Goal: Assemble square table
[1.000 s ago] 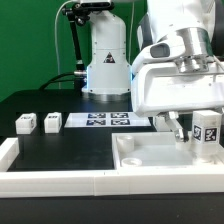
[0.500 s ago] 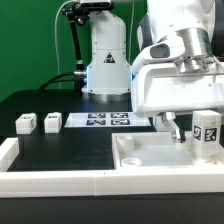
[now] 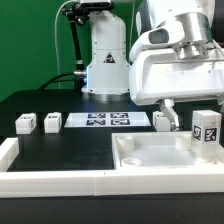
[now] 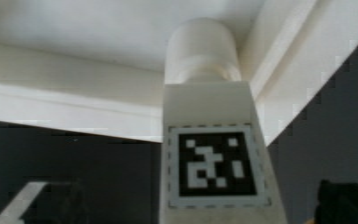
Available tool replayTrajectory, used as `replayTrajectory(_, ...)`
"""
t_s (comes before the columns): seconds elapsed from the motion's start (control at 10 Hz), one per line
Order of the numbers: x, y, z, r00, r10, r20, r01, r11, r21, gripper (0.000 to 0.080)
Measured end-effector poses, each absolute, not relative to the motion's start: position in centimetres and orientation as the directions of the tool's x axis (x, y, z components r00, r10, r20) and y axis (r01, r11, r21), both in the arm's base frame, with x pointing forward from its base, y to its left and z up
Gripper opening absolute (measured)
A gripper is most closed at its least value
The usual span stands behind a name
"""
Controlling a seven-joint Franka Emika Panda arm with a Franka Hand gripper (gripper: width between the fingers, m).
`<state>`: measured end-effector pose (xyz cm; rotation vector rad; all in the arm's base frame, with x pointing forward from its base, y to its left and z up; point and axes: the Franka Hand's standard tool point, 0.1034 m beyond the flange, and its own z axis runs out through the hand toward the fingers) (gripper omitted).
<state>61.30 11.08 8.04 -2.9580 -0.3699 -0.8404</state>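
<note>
Low on the exterior view's right lies the tabletop [image 3: 160,172], tray side up, prob. so its corner sockets face the arm. Over its near right corner hangs the gripper [image 3: 196,110], jaws apart w/ nothing held. One finger [image 3: 170,112] stands clear of the part below, and the wrist view shows gaps on both sides. Long white bars [image 3: 55,181] edge the front, likely a fence to brace parts against. The marker board [image 3: 100,121] lies flat behind, prob. a cam ref. The standing leg [image 3: 206,135] is upright in the tabletop's corner, apparently seated, so it needs no grip. Spare legs wait on the black table: the far leg [image 3: 25,123] and second leg [image 3: 51,122] near each other, and the third leg [image 3: 161,121] just beside the board's end, all within reach.
</note>
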Motion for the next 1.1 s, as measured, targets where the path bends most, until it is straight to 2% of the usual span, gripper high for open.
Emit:
replayTrajectory(0.1, 61.1, 11.2, 7.9, 0.835, 0.217, 0.505, 0.242, -0.970, 0.016, 0.0649)
replayTrajectory(0.4, 61.6, 11.6, 7.7, 0.929, 0.234, 0.286, 0.257, -0.965, -0.043, 0.0649)
replayTrajectory(0.7, 62.0, 11.7, 8.8, 0.963, 0.258, 0.077, 0.264, -0.960, -0.095, 0.0649)
replayTrajectory(1.1, 63.3, 11.1, 9.0, 0.957, 0.267, 0.114, 0.277, -0.958, -0.079, 0.0649)
